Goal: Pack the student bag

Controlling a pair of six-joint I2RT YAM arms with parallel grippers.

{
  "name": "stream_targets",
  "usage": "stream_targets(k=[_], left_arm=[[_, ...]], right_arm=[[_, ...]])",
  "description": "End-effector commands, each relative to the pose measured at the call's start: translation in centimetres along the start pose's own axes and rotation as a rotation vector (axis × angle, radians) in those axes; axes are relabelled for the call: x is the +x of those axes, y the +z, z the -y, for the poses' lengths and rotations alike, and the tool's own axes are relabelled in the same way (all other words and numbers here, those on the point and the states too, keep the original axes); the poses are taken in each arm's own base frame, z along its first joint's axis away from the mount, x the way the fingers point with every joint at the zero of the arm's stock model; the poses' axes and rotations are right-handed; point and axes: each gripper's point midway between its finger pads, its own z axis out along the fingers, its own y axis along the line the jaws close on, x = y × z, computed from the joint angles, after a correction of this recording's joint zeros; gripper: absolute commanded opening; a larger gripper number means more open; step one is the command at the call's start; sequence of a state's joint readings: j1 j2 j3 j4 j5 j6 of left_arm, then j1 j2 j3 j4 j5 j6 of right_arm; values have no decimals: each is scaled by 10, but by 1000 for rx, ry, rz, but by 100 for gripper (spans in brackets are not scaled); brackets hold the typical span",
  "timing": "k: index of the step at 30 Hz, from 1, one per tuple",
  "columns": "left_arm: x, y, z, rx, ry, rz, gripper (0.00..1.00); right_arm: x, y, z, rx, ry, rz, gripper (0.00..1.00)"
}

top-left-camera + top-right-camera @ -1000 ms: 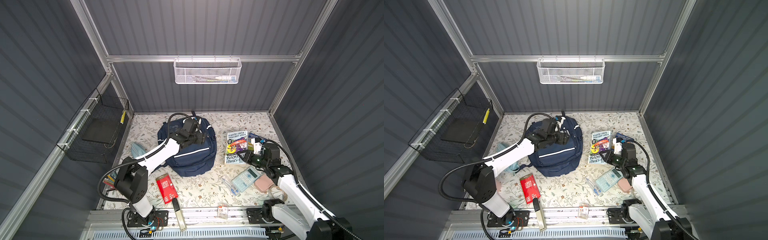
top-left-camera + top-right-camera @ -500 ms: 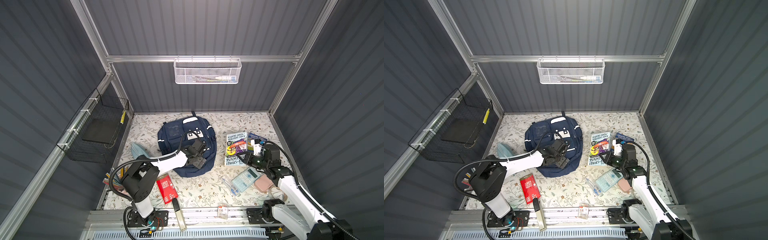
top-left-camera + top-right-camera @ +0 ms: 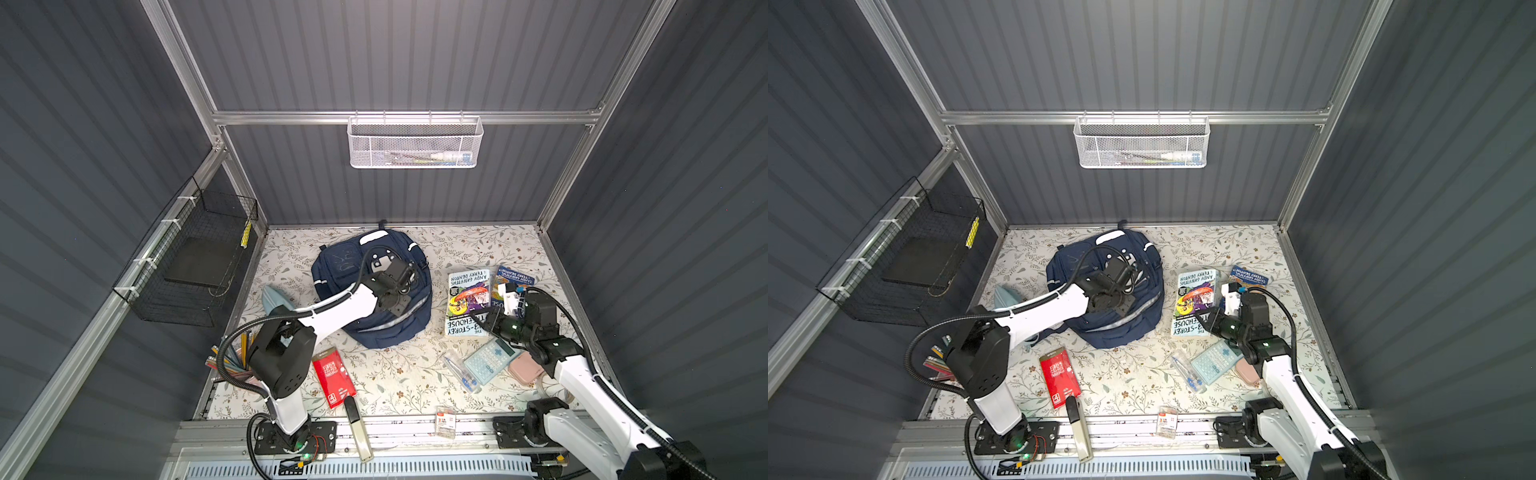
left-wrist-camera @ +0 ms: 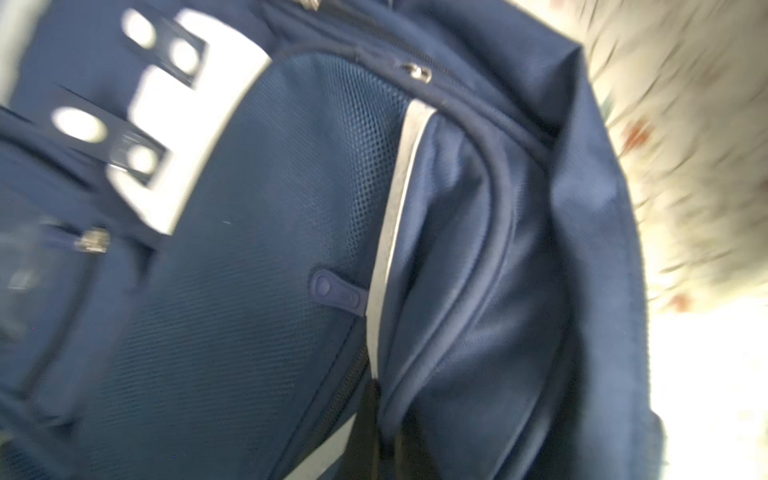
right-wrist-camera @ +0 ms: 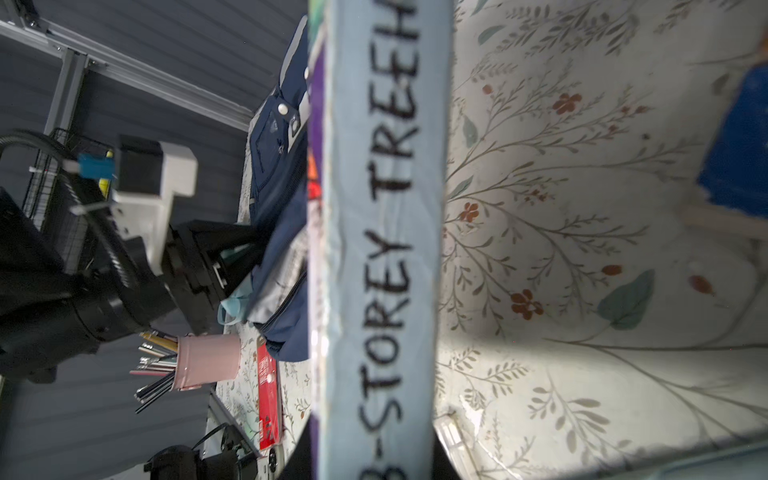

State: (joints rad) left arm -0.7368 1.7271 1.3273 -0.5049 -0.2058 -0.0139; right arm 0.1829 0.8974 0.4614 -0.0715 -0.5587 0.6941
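Navy student bag (image 3: 336, 270) under closed left gripper (image 3: 397, 305); right gripper (image 3: 484, 323) clamps book (image 3: 467, 299) lettered "STOREY TREEHOUSE".

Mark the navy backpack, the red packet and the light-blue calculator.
navy-blue fabric backpack (image 3: 388, 336): in a top view, lower front panel.
flat red packet (image 3: 333, 376): in a top view, middle of its face.
light-blue rectangular calculator (image 3: 490, 362): in a top view, keypad.

Navy student bag (image 3: 399, 330) with white stripes, cream floral-print tabletop (image 3: 395, 374), multicoloured book (image 3: 467, 299), red packet (image 3: 332, 376), light-blue calculator (image 3: 490, 359), pink case (image 3: 524, 369)
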Motion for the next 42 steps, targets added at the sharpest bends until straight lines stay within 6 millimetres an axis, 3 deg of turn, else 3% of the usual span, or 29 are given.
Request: stream_targets(k=[1,6,12,23,32,37,42], left_arm=[[-48,-56,-8,36,-82,129,0],[-58,-67,-9,64,-149,132,0],[-85,-98,-23,115,-258,211,0],[-106,-121,-10,248,-338,268,0],[-123,-142,-1,340,-403,334,0],[-123,-148,-2,347,-407,338,0],[-117,-150,0,356,-414,332,0]], right_arm=[[-6,2,-45,-139,-57,24,0],[5,24,-83,-256,-19,-13,0],[10,63,-88,-285,55,-54,0],[-14,140,-126,-399,99,-36,0],[-39,221,-112,-279,157,87,0],[-38,267,-125,-238,154,132,0],[-32,301,-118,-134,161,174,2]])
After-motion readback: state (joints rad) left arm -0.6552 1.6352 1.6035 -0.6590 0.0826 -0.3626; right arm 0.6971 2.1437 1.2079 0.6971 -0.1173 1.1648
